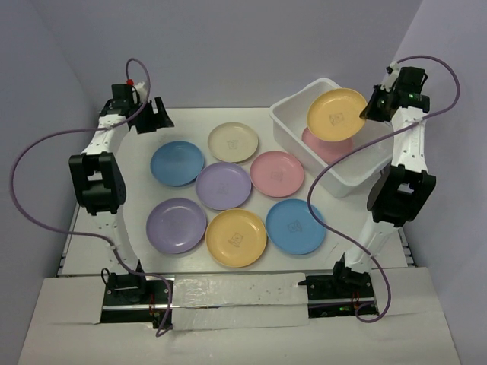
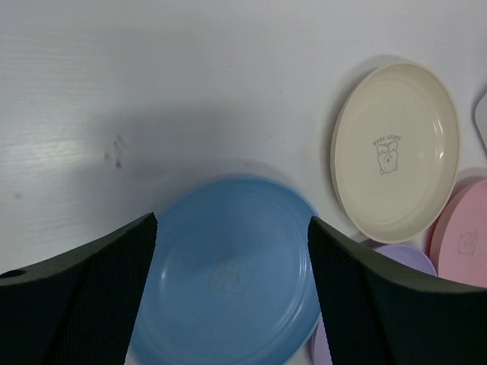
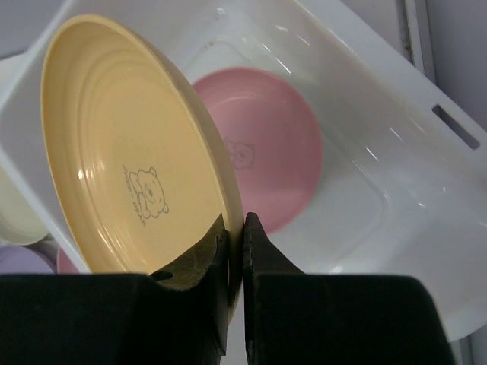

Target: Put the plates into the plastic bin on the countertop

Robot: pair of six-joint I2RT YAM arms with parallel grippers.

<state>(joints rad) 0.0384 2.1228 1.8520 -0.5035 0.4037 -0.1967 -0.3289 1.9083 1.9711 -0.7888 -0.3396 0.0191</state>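
From above, I see my right gripper (image 1: 365, 112) pinching a yellow plate (image 1: 335, 114) over the plastic bin (image 1: 288, 129), with seven plates (image 1: 223, 185) lying left of the bin. My left wrist view shows the left gripper (image 2: 230, 224) spread wide above a blue plate (image 2: 228, 304). My right wrist view shows a pink plate (image 3: 278, 163) inside the bin.

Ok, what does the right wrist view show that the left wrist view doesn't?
Right wrist only: the right pincer shut on the yellow plate at its rim, over the plastic bin holding a pink plate. Left wrist only: the open left pincer over the blue plate. Both: the beige plate and purple plate on the countertop.
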